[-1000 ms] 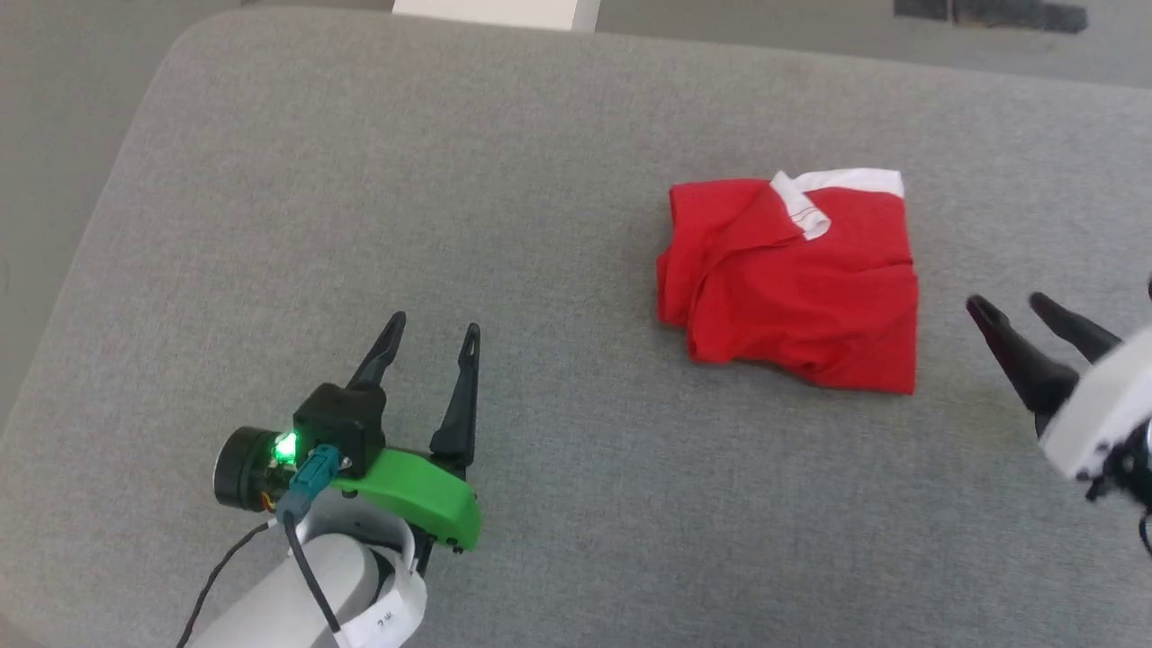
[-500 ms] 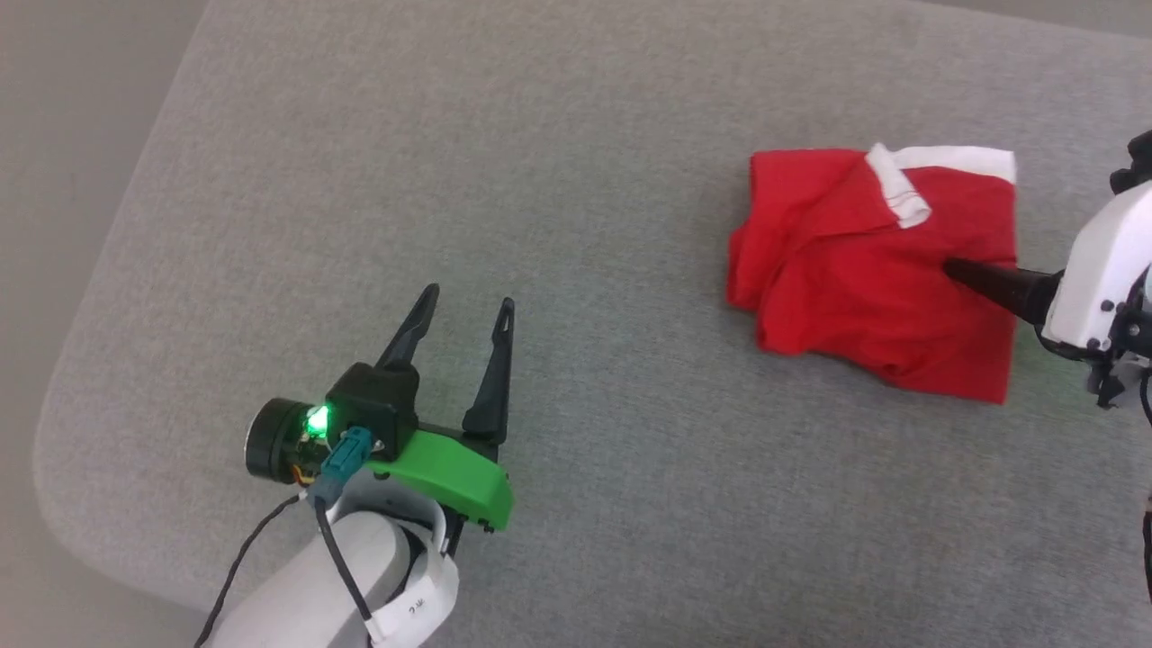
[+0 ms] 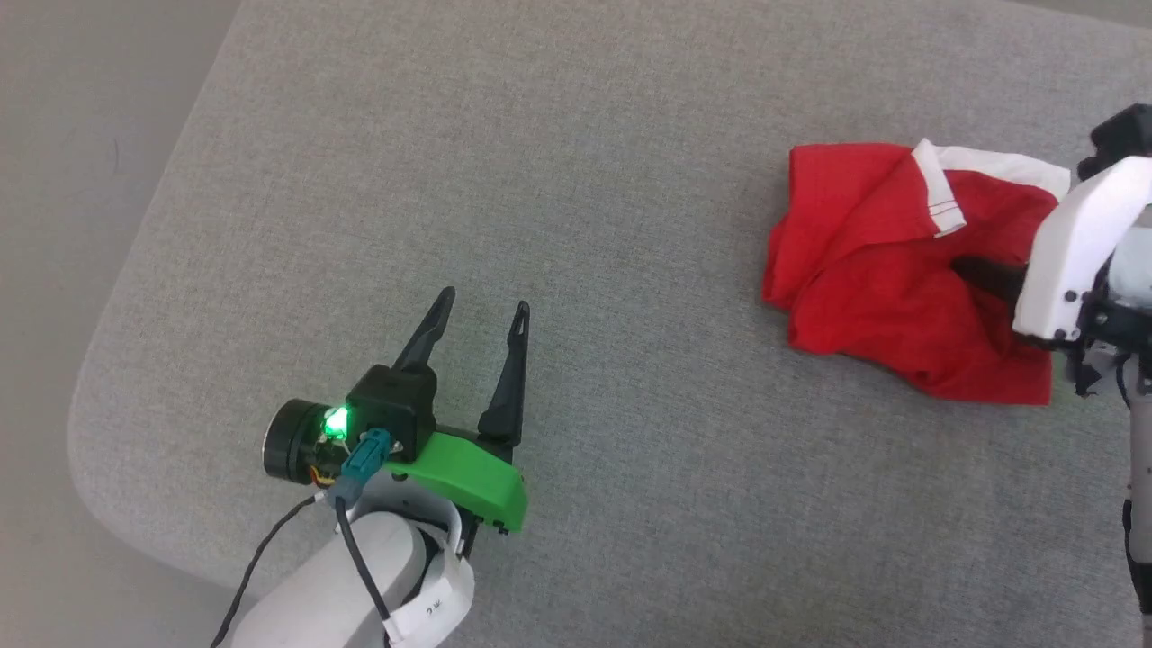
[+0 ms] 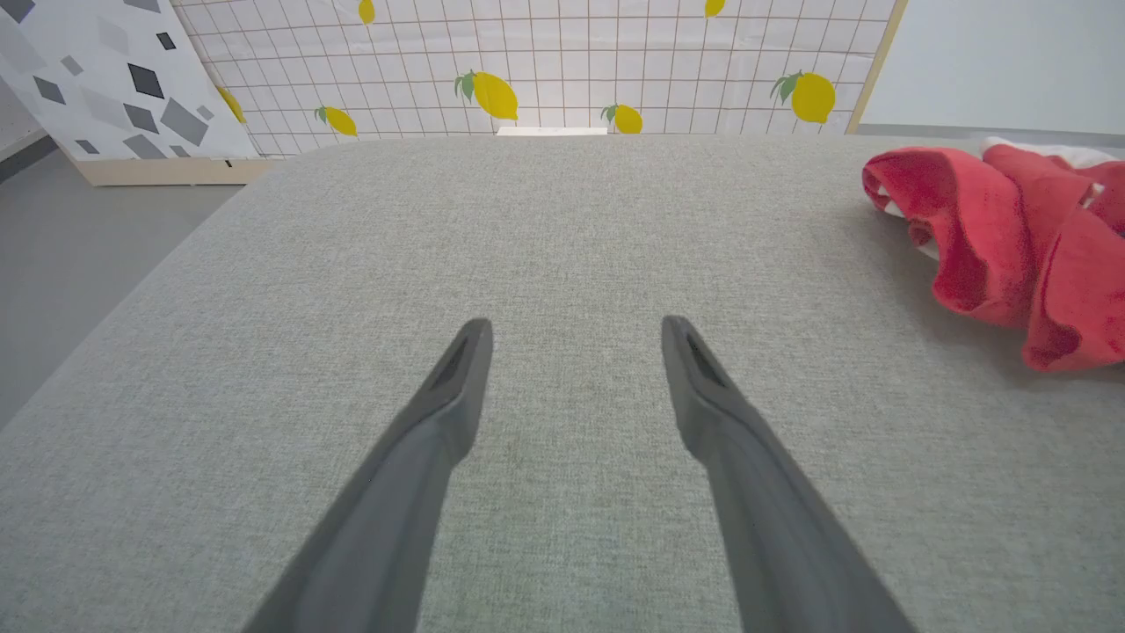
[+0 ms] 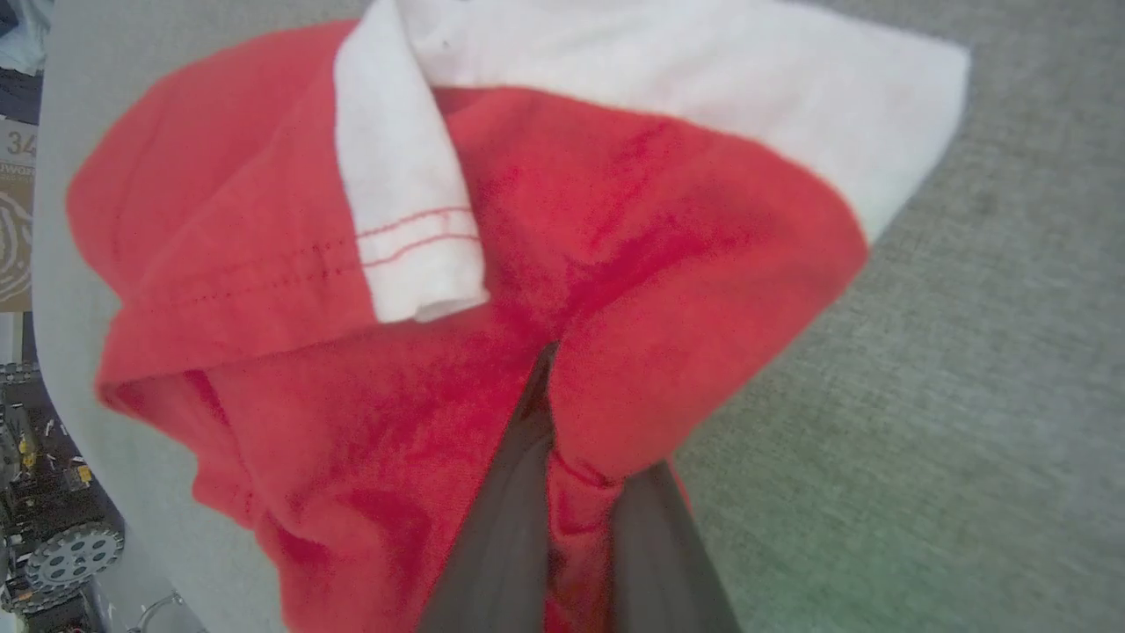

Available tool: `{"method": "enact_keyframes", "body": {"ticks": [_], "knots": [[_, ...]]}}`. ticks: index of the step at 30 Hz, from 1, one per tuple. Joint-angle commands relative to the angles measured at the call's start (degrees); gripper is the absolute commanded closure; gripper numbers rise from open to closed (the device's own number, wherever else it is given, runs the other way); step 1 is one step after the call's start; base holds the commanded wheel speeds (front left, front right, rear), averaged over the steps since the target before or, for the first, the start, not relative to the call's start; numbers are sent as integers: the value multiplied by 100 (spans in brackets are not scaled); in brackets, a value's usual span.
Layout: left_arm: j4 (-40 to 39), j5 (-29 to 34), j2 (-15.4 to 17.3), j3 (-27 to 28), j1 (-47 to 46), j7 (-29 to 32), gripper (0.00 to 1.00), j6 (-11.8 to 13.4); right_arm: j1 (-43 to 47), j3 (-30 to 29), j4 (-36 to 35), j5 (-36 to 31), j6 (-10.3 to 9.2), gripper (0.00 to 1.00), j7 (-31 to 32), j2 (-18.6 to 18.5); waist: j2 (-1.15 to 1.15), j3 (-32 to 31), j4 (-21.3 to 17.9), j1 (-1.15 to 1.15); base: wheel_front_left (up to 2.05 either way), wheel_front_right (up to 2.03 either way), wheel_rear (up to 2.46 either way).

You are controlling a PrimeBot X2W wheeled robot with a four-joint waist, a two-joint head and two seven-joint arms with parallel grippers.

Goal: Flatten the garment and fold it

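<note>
The garment [image 3: 900,288], bright red and crumpled, lies in a loose heap on the right side of the grey cloth-covered surface [image 3: 630,180], with a white trim band [image 3: 940,193] folded back over its far upper part. The right pincer [image 3: 961,265] reaches in from the right edge, its dark fingers buried in the red fabric. In the right wrist view, this pincer [image 5: 558,396] is pressed together on a ridge of the garment [image 5: 369,422], which bunches up between and over the two fingers just below the white trim band [image 5: 404,220]. The left pincer [image 3: 484,301] hovers over bare surface well to the left of the garment, fingers spread wide and holding nothing. In the left wrist view, its fingertips [image 4: 576,323] point across the surface [image 4: 562,220] toward a lemon-print panel [image 4: 492,92], with the garment [image 4: 993,237] off to the right.
</note>
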Motion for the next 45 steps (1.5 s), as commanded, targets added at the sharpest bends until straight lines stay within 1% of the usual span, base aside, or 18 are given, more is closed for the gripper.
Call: {"method": "enact_keyframes", "body": {"ticks": [1,5,9,12,16,21,26,30,34,40,42,45], "knots": [[26,14,-13,0,-23,-42,0,-36,116,154,-56,-11,21,100,-106,-84,0,-75,-57,0,0,0,0],[65,-2,5,-29,7,-36,0,-71,180,739,-341,38,21,100,-450,-543,0,-262,-213,0,0,0,0],[79,-37,40,-39,69,-17,0,-73,271,1637,-846,166,21,100,-684,-1317,0,-462,-491,0,0,0,0],[41,-68,76,-43,138,-3,0,-64,348,2004,-1160,398,21,100,-678,-1798,0,-560,-758,0,0,0,0],[-50,-85,110,-40,166,6,0,-58,414,2285,-1470,478,21,100,-724,-2498,0,-536,-1126,0,0,0,0],[-166,-65,120,-29,90,3,0,-63,601,2522,-1619,471,21,100,-969,-3415,0,-347,-1506,0,0,0,0],[-272,-8,136,-36,-51,8,0,-90,822,2669,-1440,248,21,100,-1657,-4427,0,-67,-1765,0,0,0,0],[-365,52,144,-70,-170,29,0,-123,927,2686,-860,15,21,100,-2459,-4970,0,164,-1856,0,0,0,0],[-499,120,155,-83,-305,51,0,-134,1009,2548,19,-166,21,100,-3274,-5206,0,382,-1845,0,0,0,0],[-690,176,243,-52,-419,94,0,-111,1077,2169,1182,-475,21,100,-4125,-5127,0,608,-1778,0,0,0,0],[-726,190,281,-49,-429,107,0,-106,1092,2040,1505,-616,21,100,-4384,-5066,0,660,-1757,0,0,0,0],[-755,203,319,-54,-439,121,0,-105,1064,1943,1810,-886,21,100,-4779,-4988,0,723,-1725,0,0,0,0]]}}
